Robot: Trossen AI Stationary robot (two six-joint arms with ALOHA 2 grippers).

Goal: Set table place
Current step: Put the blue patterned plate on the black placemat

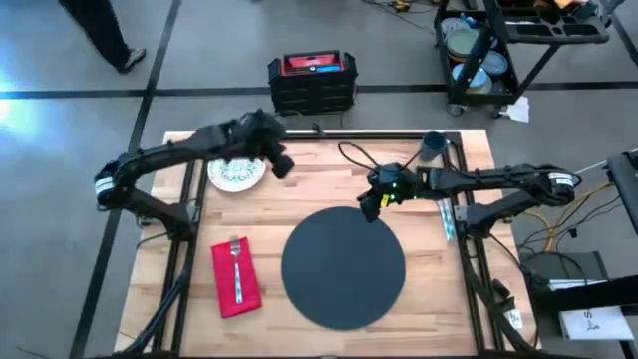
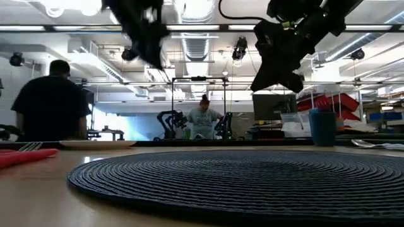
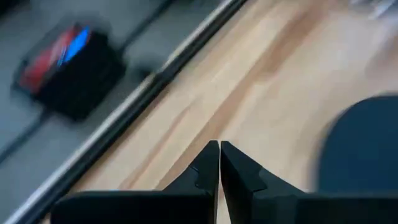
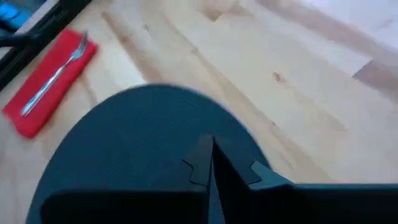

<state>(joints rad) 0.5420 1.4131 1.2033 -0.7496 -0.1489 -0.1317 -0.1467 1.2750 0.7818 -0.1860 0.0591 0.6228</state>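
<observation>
Ceramic, so brittle and slick: I'd take the plate (image 1: 235, 175), upper left of the high view, by its rim. Left gripper (image 1: 282, 165) hangs beside it, fingers together on nothing; right gripper (image 1: 368, 209) also pressed together, empty, over the mat (image 1: 343, 267).

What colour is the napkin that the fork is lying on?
Red. The napkin with the fork on it shows best in the high view.

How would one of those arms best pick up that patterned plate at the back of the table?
Probably by its rim. The plate lies flat on the table, so the left gripper, right beside it, could come down from above with one finger inside the raised edge and one outside.
</observation>
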